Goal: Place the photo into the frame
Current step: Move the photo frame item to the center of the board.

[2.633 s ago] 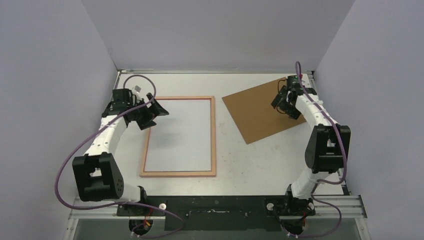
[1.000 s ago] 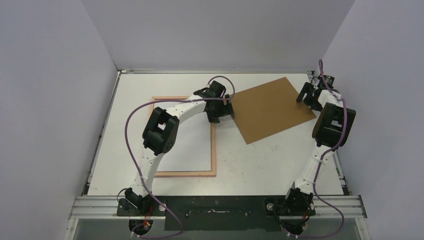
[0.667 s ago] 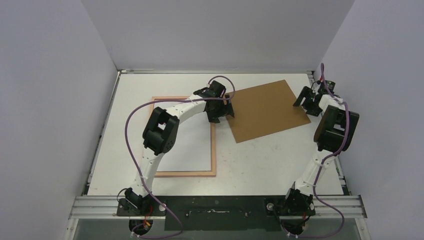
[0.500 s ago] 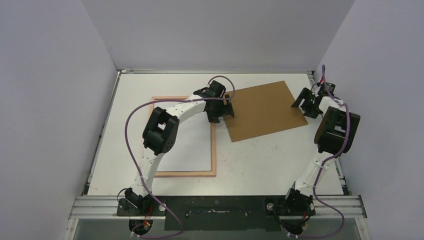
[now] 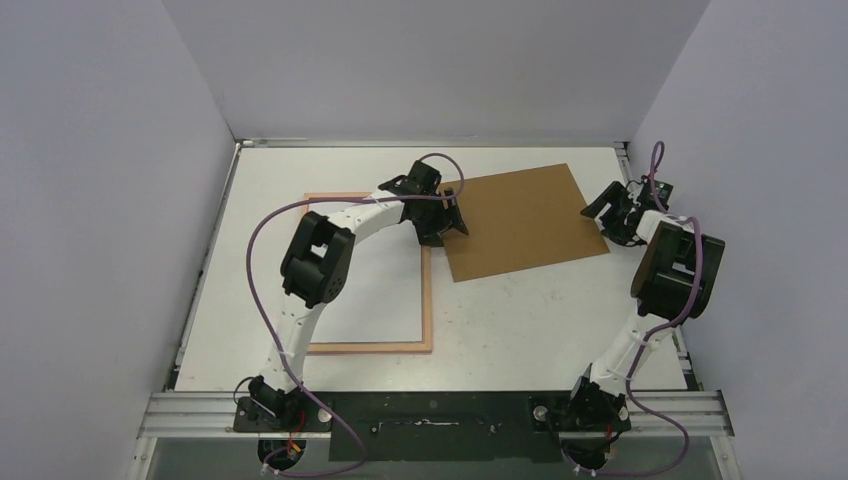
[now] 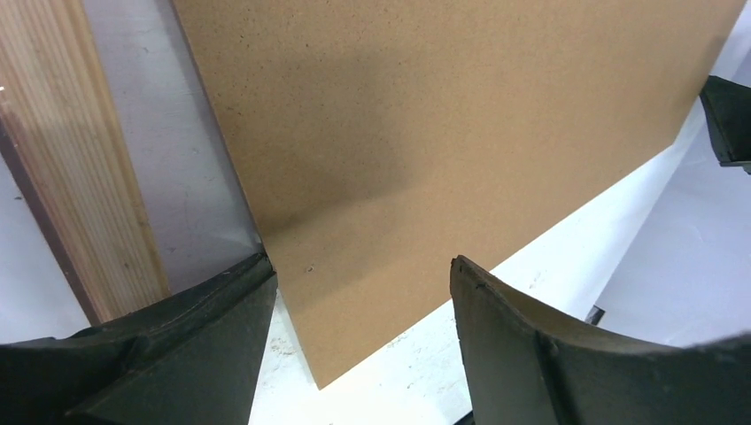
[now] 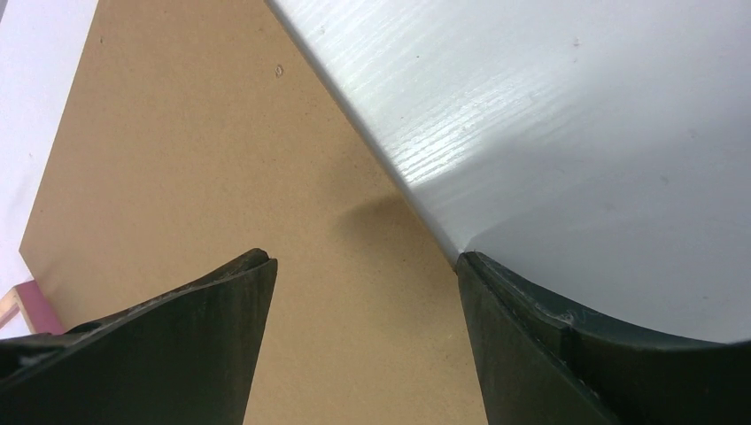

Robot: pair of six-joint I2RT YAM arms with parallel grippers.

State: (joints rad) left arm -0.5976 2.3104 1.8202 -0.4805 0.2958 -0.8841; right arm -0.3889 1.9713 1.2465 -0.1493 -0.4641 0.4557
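Note:
The frame (image 5: 428, 290) lies flat left of centre, its tan wood back up; one rail shows in the left wrist view (image 6: 80, 177), and a pink corner shows in the right wrist view (image 7: 35, 305). A plain white sheet (image 5: 375, 290) fills it; I cannot tell whether it is the photo, as no printed side shows. My left gripper (image 5: 447, 222) (image 6: 360, 266) is open, its fingers straddling the near left corner of the brown backing board (image 5: 515, 222) (image 6: 443, 115). My right gripper (image 5: 600, 212) (image 7: 363, 258) is open at the board's right edge (image 7: 221, 177), one finger (image 7: 531, 354) on that edge.
The board lies flat on the white table (image 5: 540, 320), its left edge close to the frame's right rail. Purple-grey walls close in the back and both sides. The left arm arches over the frame's upper half. The right gripper's finger (image 6: 731, 119) shows beyond the board in the left wrist view.
The backing board has slid left and turned, ending close to the frame's right rail. The right gripper followed its right edge inward. The left gripper's jaws narrowed a little.

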